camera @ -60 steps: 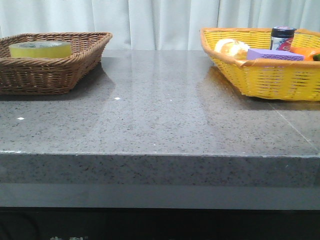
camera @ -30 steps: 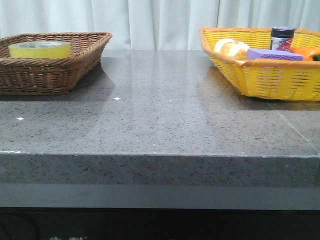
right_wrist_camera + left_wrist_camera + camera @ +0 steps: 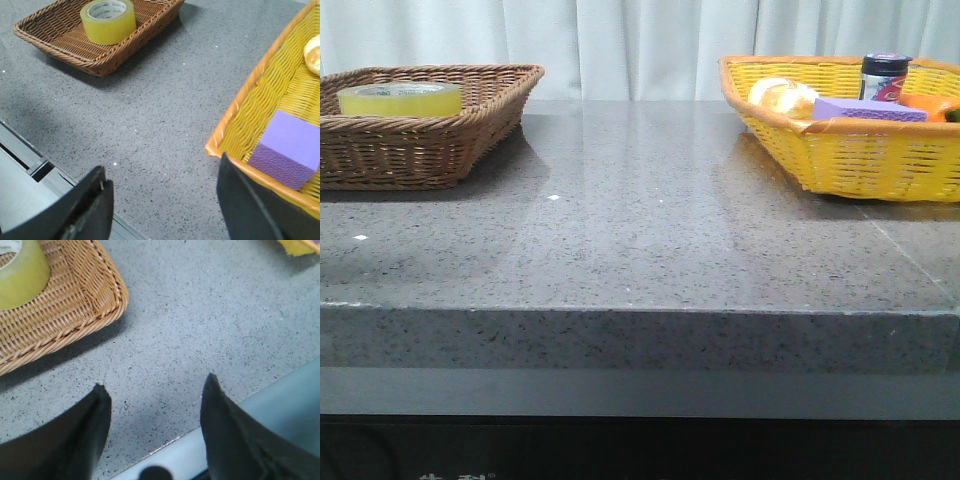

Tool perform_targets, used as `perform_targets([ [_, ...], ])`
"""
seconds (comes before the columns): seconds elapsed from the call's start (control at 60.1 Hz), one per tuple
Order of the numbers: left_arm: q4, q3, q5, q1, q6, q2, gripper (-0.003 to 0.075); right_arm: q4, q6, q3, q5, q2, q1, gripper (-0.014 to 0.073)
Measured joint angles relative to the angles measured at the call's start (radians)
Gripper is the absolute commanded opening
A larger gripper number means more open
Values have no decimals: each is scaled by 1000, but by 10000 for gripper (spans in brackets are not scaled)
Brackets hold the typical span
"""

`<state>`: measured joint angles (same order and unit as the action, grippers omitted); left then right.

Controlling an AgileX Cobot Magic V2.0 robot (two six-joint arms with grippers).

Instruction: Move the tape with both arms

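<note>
The yellow-green tape roll lies flat in the brown wicker basket at the table's far left. It also shows in the right wrist view and partly in the left wrist view. Neither arm shows in the front view. My left gripper is open and empty over the table's front edge, short of the brown basket. My right gripper is open and empty above the grey table, beside the yellow basket's rim.
The yellow basket at the far right holds a purple sponge block, a bread roll, a dark jar and an orange item. The grey speckled table lies between the baskets.
</note>
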<state>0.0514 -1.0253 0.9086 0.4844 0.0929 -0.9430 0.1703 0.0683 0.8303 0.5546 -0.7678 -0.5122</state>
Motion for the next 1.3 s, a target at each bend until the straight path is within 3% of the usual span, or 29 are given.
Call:
perform_targets([
  [0.183, 0, 135, -126, 0, 0, 122, 400, 1, 0, 0, 0, 0, 0, 475],
  [0.366, 0, 175, -153, 0, 0, 158, 372, 1, 0, 0, 2, 0, 0, 442],
  [0.649, 2, 177, -161, 0, 0, 158, 25, 1, 0, 0, 23, 0, 0, 34],
  [0.749, 2, 177, -163, 0, 0, 158, -20, 1, 0, 0, 26, 0, 0, -75],
  [1.298, 45, 187, -163, 2, -3, 158, -20, 1, 0, 0, 31, 0, 0, -68],
])
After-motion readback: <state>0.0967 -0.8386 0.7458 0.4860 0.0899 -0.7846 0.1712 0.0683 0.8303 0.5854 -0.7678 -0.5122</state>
